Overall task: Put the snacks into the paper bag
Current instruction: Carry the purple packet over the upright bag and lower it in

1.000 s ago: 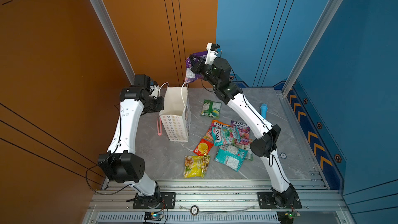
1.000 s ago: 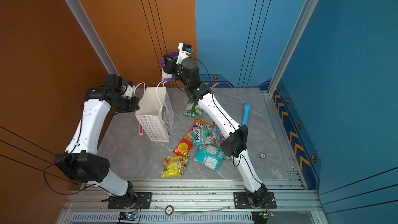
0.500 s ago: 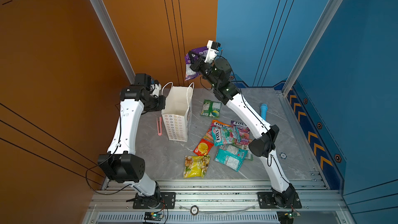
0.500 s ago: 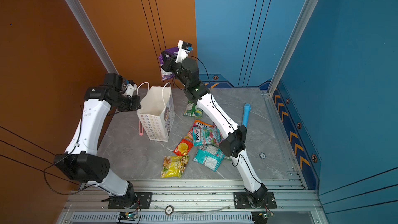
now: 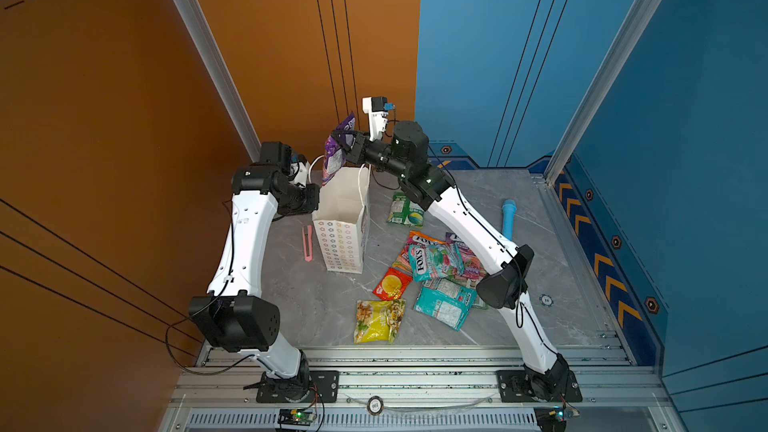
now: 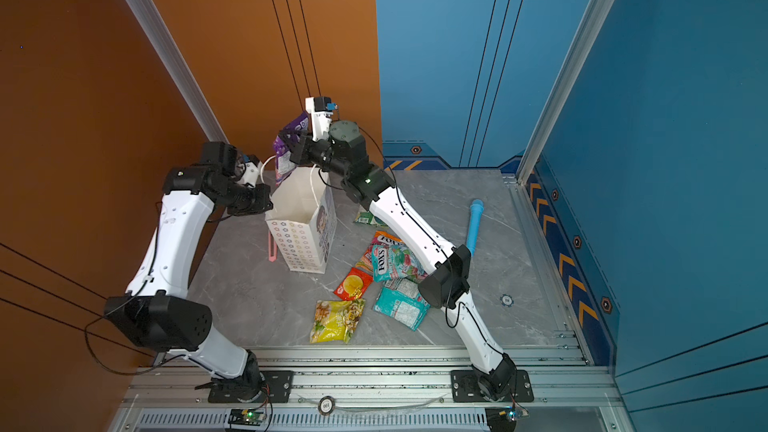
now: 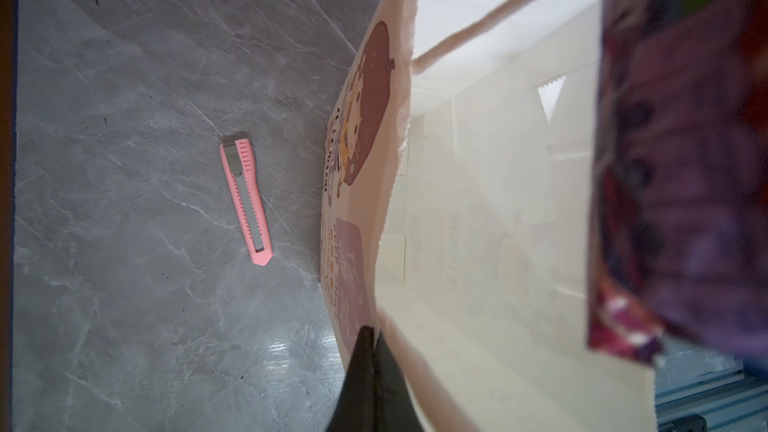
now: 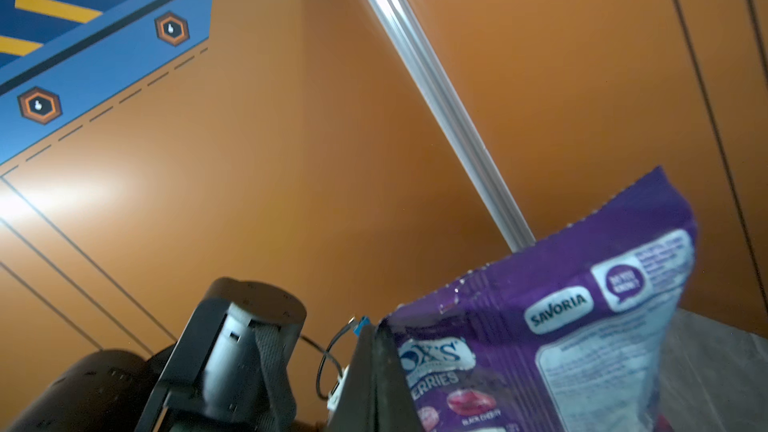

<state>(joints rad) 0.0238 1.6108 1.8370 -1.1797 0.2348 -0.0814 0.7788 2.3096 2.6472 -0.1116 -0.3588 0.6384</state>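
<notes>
The white paper bag [image 5: 344, 238] [image 6: 300, 245] stands upright with its mouth open. My left gripper [image 5: 316, 191] [image 6: 268, 200] [image 7: 372, 332] is shut on the bag's rim [image 7: 388, 218], at the side with the cartoon print. My right gripper [image 5: 343, 145] [image 6: 293, 146] [image 8: 374, 328] is shut on a purple FOX'S packet [image 5: 333, 153] [image 6: 284, 155] [image 8: 561, 326]. The packet hangs upright over the far end of the bag's mouth, its lower end about level with the rim. The other snacks lie to the right of the bag: a green packet [image 5: 405, 211], teal packets [image 5: 434, 261], a red one [image 5: 391, 283] and a yellow one [image 5: 378, 320].
A pink box cutter [image 5: 308, 243] [image 7: 246, 197] lies on the grey table just left of the bag. A light blue cylinder [image 5: 508, 218] lies at the right. The orange wall stands close behind the bag and both grippers.
My right gripper has carried the purple packet leftward and down, from behind the bag to over its mouth. The left gripper has kept its hold on the rim.
</notes>
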